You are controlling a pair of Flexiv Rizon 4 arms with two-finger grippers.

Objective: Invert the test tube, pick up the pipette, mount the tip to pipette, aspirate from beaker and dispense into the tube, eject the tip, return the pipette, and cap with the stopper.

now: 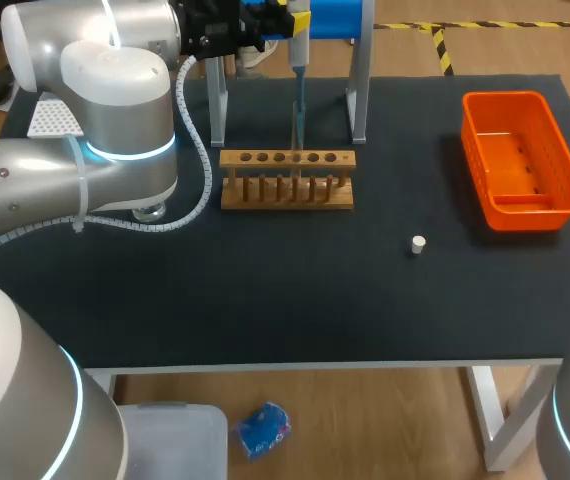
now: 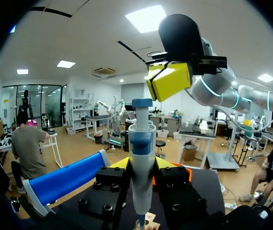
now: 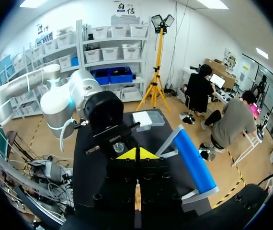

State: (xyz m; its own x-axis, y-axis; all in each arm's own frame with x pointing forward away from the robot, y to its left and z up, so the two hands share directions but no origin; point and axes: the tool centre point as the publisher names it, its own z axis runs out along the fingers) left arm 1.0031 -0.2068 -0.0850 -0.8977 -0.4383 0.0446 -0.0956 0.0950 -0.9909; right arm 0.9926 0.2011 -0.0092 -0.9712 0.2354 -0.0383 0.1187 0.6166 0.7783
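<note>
**Pipette gripped over the rack, stopper not yet used**

- Nearest: the stopper [image 1: 418, 244] lies loose on the table [image 1: 265, 300], at about 4 o'clock from the wooden rack [image 1: 287, 180] and well apart from it.
- I can make out no tube in the rack, and no beaker.
- The orange basket [image 1: 520, 160] sits at 3 o'clock from the rack.
- Farther back, the left gripper [image 2: 141, 165] is clamped on the pipette [image 2: 141, 139] with a finger on either side of its body.
- The pipette stands upright over the rack, in front of the stand [image 1: 358, 90]. Its lower end hangs at the rack, over its row of holes.
- The right gripper [image 2: 170, 81] hangs high above, yellow tips pressed together with nothing between them.

Judgement: the step in hand is pipette handling over the rack — most likely dispensing, the right gripper above the plunger to press it. Whether a tip is mounted is too small to read.

- The next move calls for a press on the plunger, keeping the pipette vertical.
- After that come the return of the pipette to the stand and a reach for the stopper — capping remains.
</note>
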